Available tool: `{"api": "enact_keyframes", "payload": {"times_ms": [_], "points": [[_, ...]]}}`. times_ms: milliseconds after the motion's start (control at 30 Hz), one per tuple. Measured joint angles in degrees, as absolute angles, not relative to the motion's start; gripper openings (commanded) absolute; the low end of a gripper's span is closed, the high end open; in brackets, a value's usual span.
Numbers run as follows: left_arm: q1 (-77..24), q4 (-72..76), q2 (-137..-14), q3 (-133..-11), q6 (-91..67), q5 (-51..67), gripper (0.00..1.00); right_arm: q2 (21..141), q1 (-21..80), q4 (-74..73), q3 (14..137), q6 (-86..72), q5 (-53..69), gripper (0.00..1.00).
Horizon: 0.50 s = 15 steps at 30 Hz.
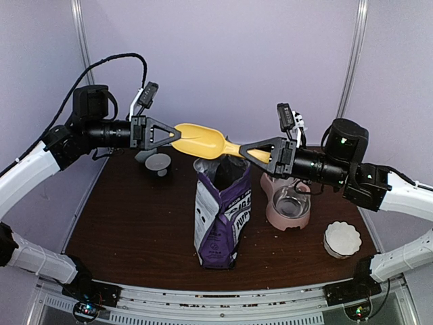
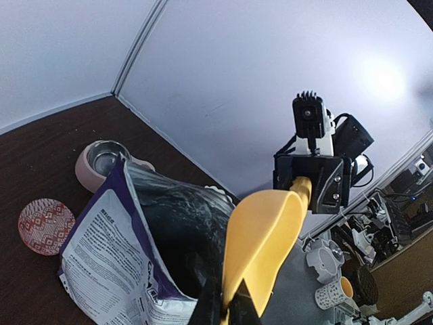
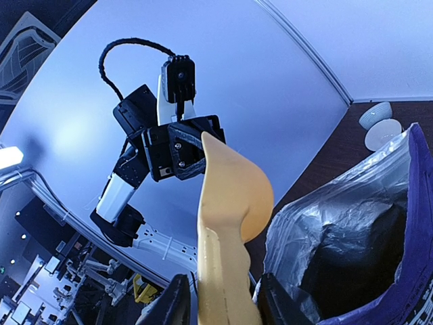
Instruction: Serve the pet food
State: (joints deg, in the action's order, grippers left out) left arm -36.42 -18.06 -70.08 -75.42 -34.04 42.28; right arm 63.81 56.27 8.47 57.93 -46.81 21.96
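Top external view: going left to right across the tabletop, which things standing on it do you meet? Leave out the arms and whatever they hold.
small grey bowl → purple bag → pink feeder → white bowl

Overhead view faces the table [image 1: 135, 223]; close wrist views share the scoop [image 1: 203, 140]

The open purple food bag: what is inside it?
The purple bag shows only silver foil lining and dark shadow; any kibble is hidden. The yellow plastic scoop hangs above it.
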Motion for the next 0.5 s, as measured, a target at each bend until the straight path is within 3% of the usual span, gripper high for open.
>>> {"api": "enact_keyframes", "payload": {"times_ms": [200, 233, 367, 433, 500], "points": [[-36.3, -18.1, -70.2, -75.4, -34.3, 42.4, 0.00, 63.8, 56.3, 9.5, 57.9, -46.6, 22.0, 0.19], [-36.3, -18.1, -70.3, -75.4, -34.5, 42.4, 0.08, 63.7, 56.4, 10.0, 57.9, -46.7, 22.1, 0.18], [-36.4, -18.0, -70.5, -75.4, -34.5, 42.3, 0.56, 63.7, 56.7, 10.4, 57.9, -46.3, 22.0, 0.16], [-36.6, -18.2, -70.8, -75.4, -34.3, 42.0, 0.70, 63.6, 56.8, 9.3, 57.9, -45.5, 21.3, 0.16], [-36.8, -19.2, -71.3, -75.6, -33.8, 40.8, 0.75, 63.4, 56.8, 6.4, 58.4, -44.0, 19.6, 0.16]]}}
